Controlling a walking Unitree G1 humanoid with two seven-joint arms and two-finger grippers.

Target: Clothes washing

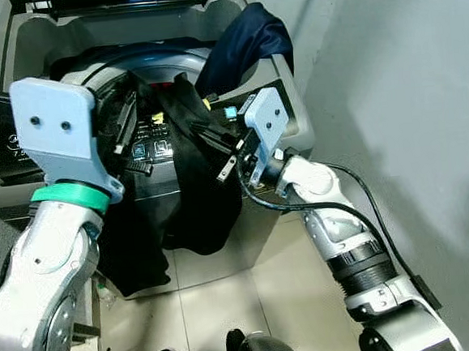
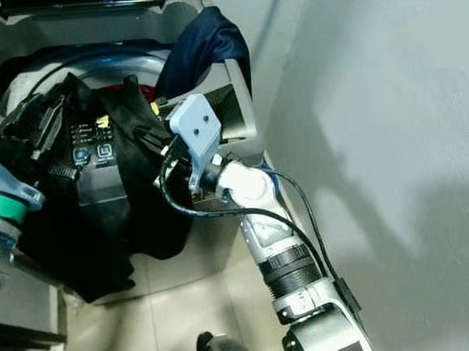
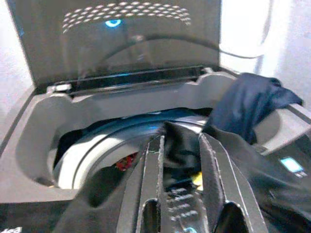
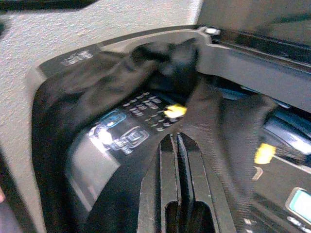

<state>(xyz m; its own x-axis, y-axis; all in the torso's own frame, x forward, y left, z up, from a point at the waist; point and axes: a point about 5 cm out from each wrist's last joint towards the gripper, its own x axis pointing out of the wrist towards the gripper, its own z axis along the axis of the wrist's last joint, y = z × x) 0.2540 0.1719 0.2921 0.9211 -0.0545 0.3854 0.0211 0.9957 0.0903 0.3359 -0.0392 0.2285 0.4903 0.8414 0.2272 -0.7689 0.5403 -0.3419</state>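
Left claw (image 3: 180, 194) hovering over the front edge of the washing machine, fingers (image 3: 150, 189) spread apart with black cloth between them but not pinched. Right claw (image 4: 177, 184) at the front right of the machine, fingers pressed together, tips against the black garment; whether any cloth is caught between them cannot be told.

Grey top-loading washing machine (image 1: 37, 45) standing against a pale wall (image 1: 406, 89), dark lid (image 3: 121, 43) raised upright at the back with a small blue light glowing on it. Round drum opening (image 3: 97, 145) with a pale ring, dark inside, something red showing low within.

Black garment (image 1: 183, 188) draped over the front rim, partly inside the drum, mostly hanging down the front panel toward the tiled floor (image 1: 220, 298). Covering part of the control panel (image 2: 94, 150), whose lit buttons show between the folds. Small yellow tags (image 4: 175, 111) visible on the panel.

Navy blue garment (image 1: 248, 40) bunched on the right rear corner of the machine, lying over the rim, apart from both claws.

Black cable (image 1: 318, 205) looping along the right arm.
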